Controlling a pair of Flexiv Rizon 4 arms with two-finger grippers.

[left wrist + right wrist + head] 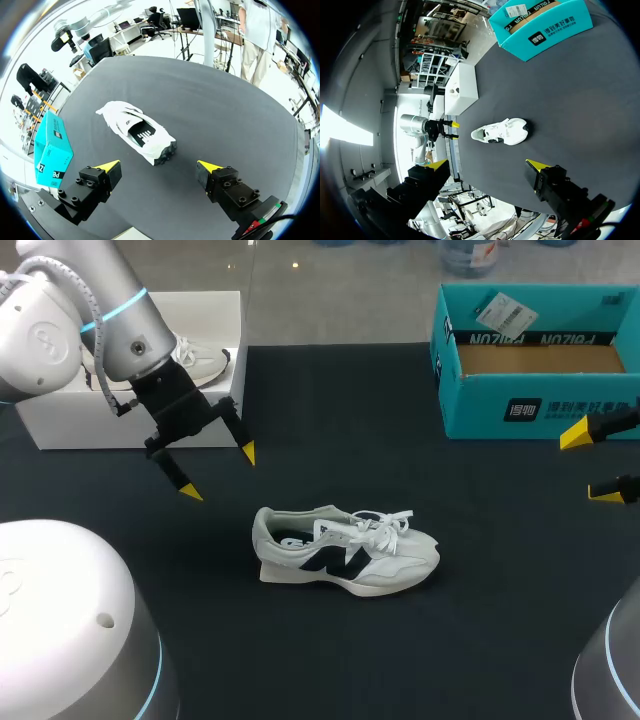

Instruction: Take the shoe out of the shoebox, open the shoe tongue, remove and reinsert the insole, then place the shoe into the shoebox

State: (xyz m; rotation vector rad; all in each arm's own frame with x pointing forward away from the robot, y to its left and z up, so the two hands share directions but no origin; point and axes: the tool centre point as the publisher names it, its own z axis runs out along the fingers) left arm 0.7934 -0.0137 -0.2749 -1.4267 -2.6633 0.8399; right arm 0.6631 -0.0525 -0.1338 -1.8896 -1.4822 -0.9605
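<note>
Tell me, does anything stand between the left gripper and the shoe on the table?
Nothing visible does. The left gripper, its fingers open, hangs near the heel end of the shoe; only bare table lies between them.

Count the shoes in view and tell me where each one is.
2. One shoe stands upright mid-table. A second shoe sits in the white box at the table's left, partly hidden behind the left arm; the teal box isn't fully visible inside.

The white shoe (500, 134) lies ahead of the right end effector (487, 165), fingers wide apart, teal shoebox (542, 27) well beyond.
</note>
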